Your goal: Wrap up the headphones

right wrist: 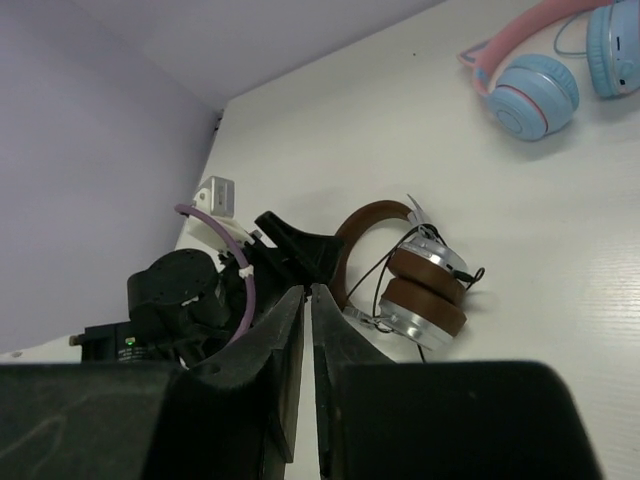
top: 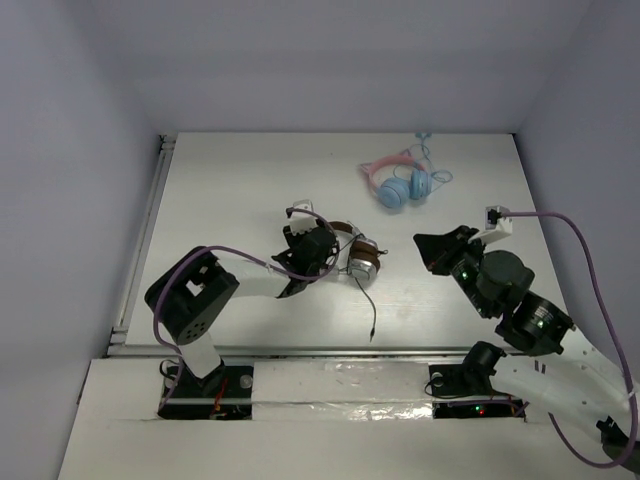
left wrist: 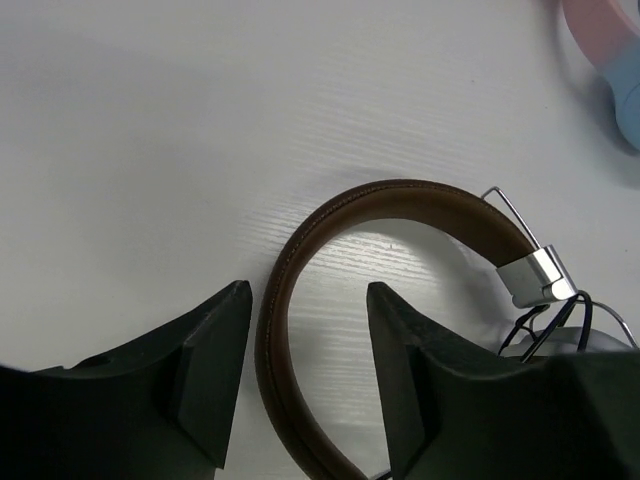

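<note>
The headphones (top: pixel 362 262) lie on the white table, brown headband toward the left arm and silver-and-brown earcups (right wrist: pixel 425 295) stacked together. Their thin dark cable (top: pixel 368 305) trails toward the near edge and loops loosely round the earcups. My left gripper (top: pixel 333 243) is open and straddles the headband (left wrist: pixel 400 200). In the left wrist view (left wrist: pixel 308 292) the band passes between the fingers, closer to the left one, with no clear contact. My right gripper (top: pixel 425 245) is to the right of the headphones. In its wrist view (right wrist: pixel 308 292) it is shut and empty, pointing at them.
The pink-and-light-blue headphones (top: pixel 400 180) lie at the back of the table, also in the right wrist view (right wrist: pixel 530 95). Grey walls enclose the table on three sides. A rail (top: pixel 140 240) runs along the left edge.
</note>
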Robot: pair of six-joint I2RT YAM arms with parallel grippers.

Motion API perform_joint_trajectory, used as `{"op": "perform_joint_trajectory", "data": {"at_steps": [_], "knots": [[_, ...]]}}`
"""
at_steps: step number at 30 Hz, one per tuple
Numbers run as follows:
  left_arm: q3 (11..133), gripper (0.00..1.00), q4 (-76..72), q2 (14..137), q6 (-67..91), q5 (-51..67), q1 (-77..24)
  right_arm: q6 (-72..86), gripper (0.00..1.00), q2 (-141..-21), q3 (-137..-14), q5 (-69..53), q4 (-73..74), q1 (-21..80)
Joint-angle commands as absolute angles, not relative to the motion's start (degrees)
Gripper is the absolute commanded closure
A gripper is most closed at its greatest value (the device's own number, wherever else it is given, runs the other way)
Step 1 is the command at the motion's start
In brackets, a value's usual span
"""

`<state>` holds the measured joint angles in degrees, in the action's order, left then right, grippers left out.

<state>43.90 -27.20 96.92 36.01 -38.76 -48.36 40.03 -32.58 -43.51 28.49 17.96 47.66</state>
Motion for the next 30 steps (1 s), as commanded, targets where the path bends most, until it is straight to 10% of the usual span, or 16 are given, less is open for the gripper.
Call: {"op": "perform_joint_trajectory", "data": {"at_steps": [1,6,9,12,19,30], "knots": [[43.15,0.53,-28.30,95.63,37.53,-39.11,-47.64,37.36,0.86,-32.08,-47.37,26.29,18.98,47.37],[44.56,0.35,-25.06,89.58,36.91,-39.02,-47.64,35.07,0.85,-31.91,-51.14,25.84,23.89,47.37],[44.82,0.28,-22.07,80.62,36.30,-37.71,-47.64,33.84,0.67,-29.45,-54.22,27.07,27.14,47.37],[45.61,0.21,-18.20,70.16,35.07,-34.99,-47.64,33.66,0.01,-26.46,-56.16,29.87,30.22,47.37],[45.09,0.01,-8.37,50.48,32.87,-28.30,-48.16,35.95,0.00,-23.47,-57.40,34.63,38.05,47.37],[47.37,0.01,5.62,41.75,31.55,-29.62,-48.16,36.65,0.00,-16.53,-53.96,31.38,36.48,47.37]]}}
